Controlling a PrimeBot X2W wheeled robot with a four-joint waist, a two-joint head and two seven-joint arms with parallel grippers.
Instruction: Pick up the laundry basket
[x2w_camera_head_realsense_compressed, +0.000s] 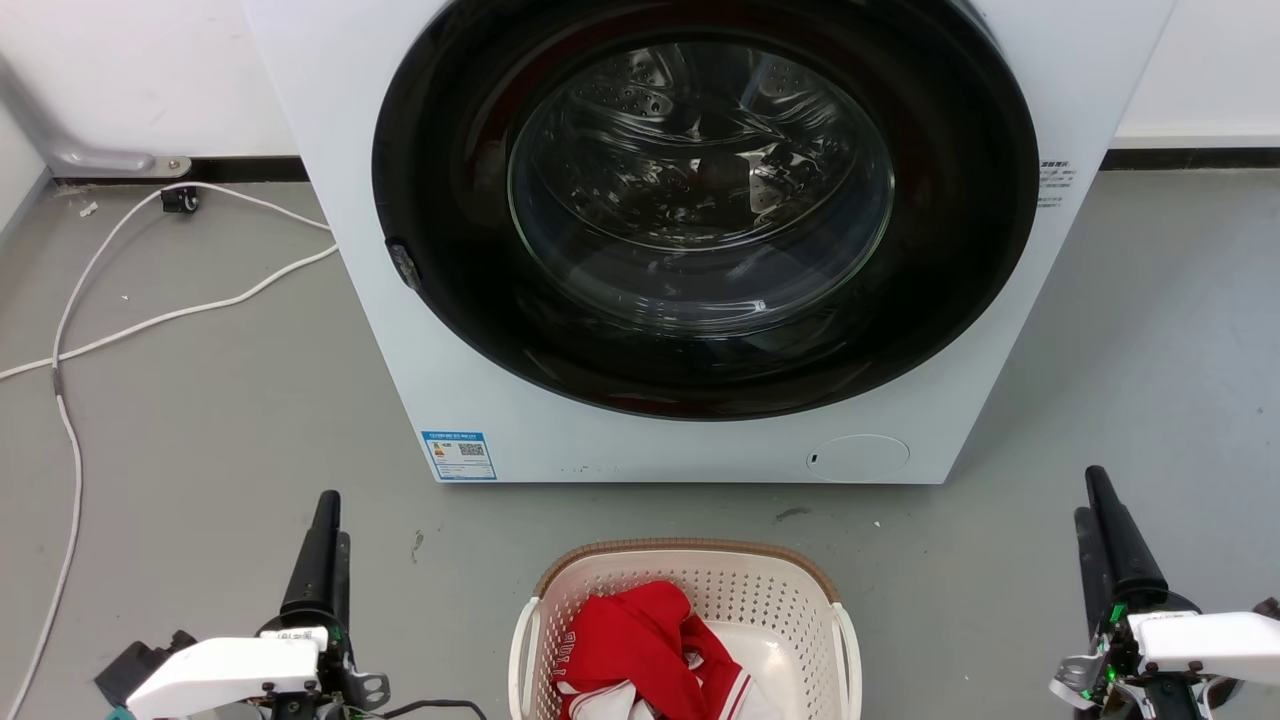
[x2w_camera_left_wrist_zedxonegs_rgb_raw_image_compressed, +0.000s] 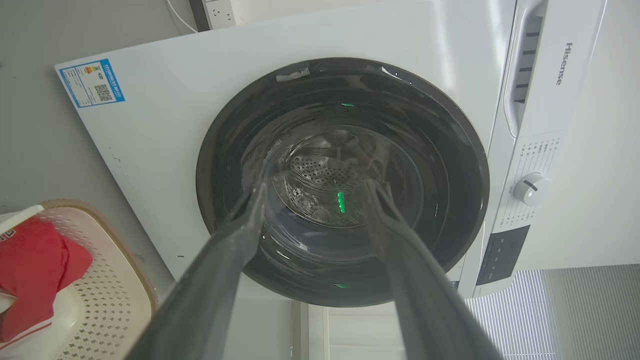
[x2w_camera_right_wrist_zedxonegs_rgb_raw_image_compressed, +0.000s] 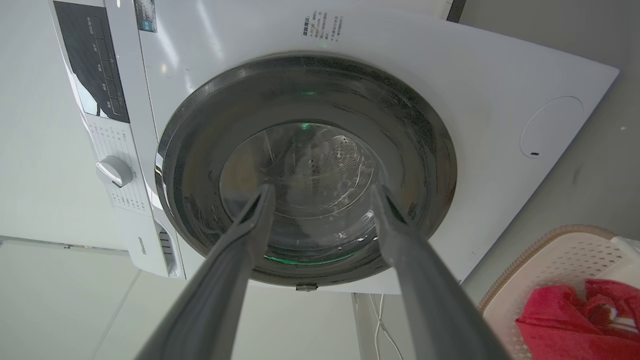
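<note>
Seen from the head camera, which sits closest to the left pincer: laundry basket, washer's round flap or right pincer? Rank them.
From left pincer:
1. laundry basket, centre floor
2. round flap, washer's lower right
3. right pincer, far right

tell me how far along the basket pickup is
Nothing is done yet: the laundry basket sits on the floor before the washing machine, a red garment inside. In hand: the left gripper and right gripper are open, flanking it without touching. Still to do: grasp and lift it.
</note>
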